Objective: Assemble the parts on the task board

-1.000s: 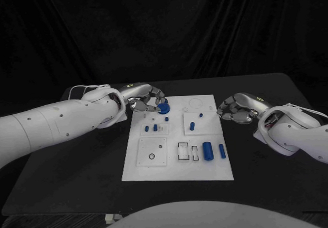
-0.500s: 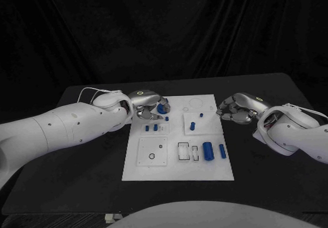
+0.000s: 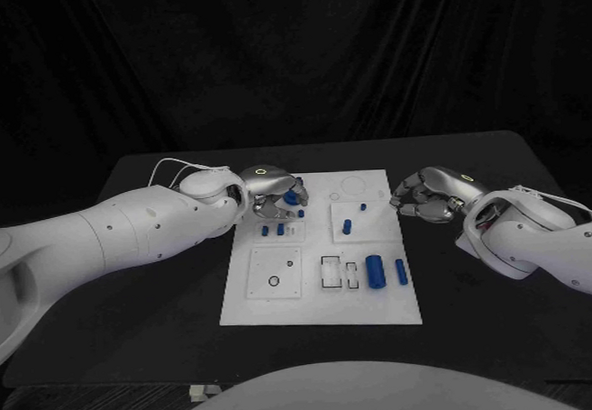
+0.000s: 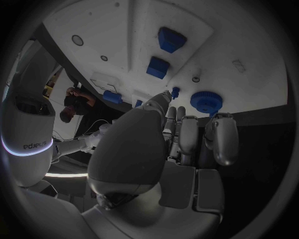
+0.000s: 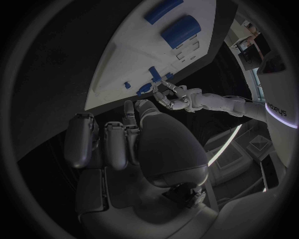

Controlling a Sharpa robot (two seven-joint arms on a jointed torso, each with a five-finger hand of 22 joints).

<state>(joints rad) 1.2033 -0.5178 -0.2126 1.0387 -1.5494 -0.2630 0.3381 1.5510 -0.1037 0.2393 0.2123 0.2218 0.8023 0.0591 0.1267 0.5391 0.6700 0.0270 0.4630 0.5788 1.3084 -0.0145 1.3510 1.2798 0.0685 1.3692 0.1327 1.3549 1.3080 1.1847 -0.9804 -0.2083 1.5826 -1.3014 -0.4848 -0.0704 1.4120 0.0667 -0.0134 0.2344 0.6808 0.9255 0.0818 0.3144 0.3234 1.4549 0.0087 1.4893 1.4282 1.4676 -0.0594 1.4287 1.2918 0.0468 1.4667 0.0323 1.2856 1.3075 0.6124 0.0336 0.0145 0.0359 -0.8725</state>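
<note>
Board first: the white task board [image 3: 323, 299] lies flat on the black table [image 3: 143, 300], between my two hands. My left hand [image 3: 271, 192] is over the board's far left corner, fingers [image 4: 189, 134] curled downward. In the left wrist view a round blue toothed part [image 4: 206, 101] sits just past those fingertips; I cannot tell whether they are touching it or gripping it. Further out from the same fingertips two blue blocks [image 4: 163, 52] stand upright in their panel. My right hand [image 3: 424, 196] hangs just off the board's right edge, fingers [image 5: 106, 142] drawn in together, nothing in them that I can see. Nearest those fingers is a short blue peg [image 3: 347, 227] on a square panel; beyond it, toward me, a thick blue cylinder [image 3: 375, 271] and a slimmer blue pin [image 3: 401, 272] lie side by side.
</note>
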